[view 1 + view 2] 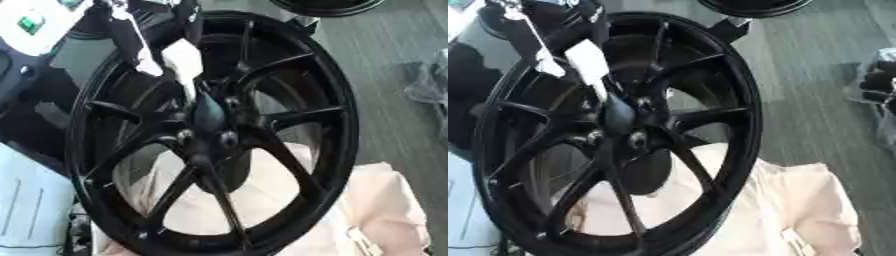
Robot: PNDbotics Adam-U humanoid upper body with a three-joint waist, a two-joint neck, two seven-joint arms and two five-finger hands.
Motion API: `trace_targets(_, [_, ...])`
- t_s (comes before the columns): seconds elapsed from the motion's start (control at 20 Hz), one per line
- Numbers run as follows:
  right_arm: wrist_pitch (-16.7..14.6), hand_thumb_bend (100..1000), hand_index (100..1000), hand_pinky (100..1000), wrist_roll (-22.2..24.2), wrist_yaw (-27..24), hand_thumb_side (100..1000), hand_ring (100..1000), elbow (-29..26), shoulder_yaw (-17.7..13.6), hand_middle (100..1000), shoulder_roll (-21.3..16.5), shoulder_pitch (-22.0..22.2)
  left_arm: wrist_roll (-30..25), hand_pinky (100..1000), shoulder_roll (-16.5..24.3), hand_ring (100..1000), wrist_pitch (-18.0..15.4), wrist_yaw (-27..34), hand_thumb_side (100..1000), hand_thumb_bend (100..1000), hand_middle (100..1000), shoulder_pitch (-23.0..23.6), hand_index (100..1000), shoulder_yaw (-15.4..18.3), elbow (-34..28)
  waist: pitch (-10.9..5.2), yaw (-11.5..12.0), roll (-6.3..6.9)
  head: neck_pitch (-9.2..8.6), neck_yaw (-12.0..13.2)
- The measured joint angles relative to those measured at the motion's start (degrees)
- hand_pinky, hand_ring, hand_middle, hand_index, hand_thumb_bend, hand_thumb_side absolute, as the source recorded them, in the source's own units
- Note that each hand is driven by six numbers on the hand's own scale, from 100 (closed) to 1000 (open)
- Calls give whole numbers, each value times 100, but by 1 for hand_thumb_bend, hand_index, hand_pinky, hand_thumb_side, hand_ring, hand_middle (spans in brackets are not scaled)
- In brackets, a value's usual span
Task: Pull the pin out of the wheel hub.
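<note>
Across both eye views, I see a black wheel hub (219, 135) filling the frame.

From the left eye I see my left hand (175, 55) come down from the upper left to the hub's centre; I cannot tell how its fingers are set, and the pin is hidden from me. From the right eye I see the wheel stand tilted on a pale pink cloth (798, 210), grey floor (807, 75) behind it.
</note>
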Motion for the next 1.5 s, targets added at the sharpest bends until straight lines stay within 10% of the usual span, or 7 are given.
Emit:
trace_targets(0.35, [15,100,788,782,13,11,673,741,0,28,659,-22,2,-16,741,1,668,16,46,100,310,522,3,277,32,-59,0,9,1,9,18])
trace_targets(0.9, [19,100,788,782,14,18,671,742,0,27,660,-23,29,-46,721,58,654,46,110,100,276,505,-1,235,322,-252,-3,61,-6,54,16])
trace_targets(1.5, [-18,100,788,783,-128,45,669,743,3,-124,660,-59,206,726,708,1412,646,745,1143,100,245,493,1089,228,2005,-859,-19,345,-3,102,-290])
